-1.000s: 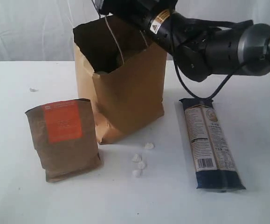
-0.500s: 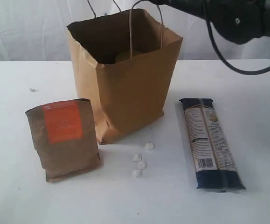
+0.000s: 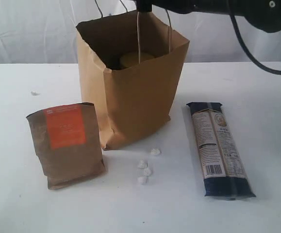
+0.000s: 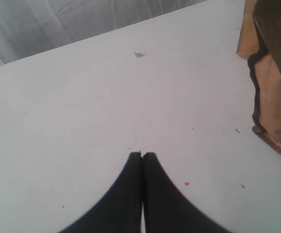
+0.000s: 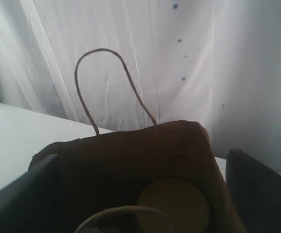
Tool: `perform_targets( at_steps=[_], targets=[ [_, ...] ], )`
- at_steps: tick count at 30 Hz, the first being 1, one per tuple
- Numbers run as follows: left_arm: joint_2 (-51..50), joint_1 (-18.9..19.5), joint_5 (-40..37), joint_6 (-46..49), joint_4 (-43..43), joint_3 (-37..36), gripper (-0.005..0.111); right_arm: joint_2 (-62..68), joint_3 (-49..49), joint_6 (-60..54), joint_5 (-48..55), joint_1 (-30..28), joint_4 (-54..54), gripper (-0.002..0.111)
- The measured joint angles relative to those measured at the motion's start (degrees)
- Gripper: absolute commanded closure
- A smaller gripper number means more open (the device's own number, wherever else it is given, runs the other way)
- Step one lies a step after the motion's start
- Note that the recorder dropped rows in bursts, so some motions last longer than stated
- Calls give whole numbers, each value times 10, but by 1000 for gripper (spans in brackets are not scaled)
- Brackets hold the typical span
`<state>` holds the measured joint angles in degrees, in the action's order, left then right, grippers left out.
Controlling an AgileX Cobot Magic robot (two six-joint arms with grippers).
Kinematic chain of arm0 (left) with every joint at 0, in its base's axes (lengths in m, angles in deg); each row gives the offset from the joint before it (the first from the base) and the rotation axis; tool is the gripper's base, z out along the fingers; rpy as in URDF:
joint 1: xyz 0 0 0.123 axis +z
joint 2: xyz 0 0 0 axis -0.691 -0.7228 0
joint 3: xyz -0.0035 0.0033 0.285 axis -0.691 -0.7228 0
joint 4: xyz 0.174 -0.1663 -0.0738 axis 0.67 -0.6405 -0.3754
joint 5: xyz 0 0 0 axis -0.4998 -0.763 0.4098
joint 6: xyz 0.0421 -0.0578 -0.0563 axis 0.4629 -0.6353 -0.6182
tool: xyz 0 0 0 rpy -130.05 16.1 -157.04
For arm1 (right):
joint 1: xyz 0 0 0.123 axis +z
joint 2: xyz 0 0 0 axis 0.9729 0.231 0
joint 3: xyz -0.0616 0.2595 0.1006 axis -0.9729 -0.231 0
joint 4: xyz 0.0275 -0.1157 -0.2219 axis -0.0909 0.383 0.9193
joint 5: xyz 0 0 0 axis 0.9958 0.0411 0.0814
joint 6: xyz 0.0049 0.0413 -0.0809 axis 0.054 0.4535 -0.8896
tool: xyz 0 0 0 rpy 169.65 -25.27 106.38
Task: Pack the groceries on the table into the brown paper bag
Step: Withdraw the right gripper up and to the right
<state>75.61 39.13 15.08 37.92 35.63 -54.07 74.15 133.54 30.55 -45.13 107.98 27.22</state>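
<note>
The brown paper bag stands upright and open in the middle of the table. Inside it lies the yellow lid of the jar, which the right wrist view shows as the jar lid. My right gripper hangs open above the bag's mouth, its fingers wide apart and empty; in the exterior view only its arm shows along the top edge. The brown pouch stands left of the bag. The long pasta packet lies flat to the right. My left gripper is shut over bare table, with the pouch's side nearby.
Several white crumbs lie in front of the bag, and one speck lies at the far left. The bag's cord handles stand up under the right arm. A white curtain hangs behind the table.
The right arm has moved sideways above the bag's mouth. The bag has straightened and shifted a little, and the yellow lid now shows inside it.
</note>
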Motion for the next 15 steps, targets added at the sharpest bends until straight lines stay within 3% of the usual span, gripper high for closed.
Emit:
perform_targets(
  at_steps=[10,15],
  targets=[
    [0,0,0,0,0,0,107,-70,0,-120,62,-2,10,41],
    [0,0,0,0,0,0,107,-101,0,-124,191,-40,131,74]
  ],
)
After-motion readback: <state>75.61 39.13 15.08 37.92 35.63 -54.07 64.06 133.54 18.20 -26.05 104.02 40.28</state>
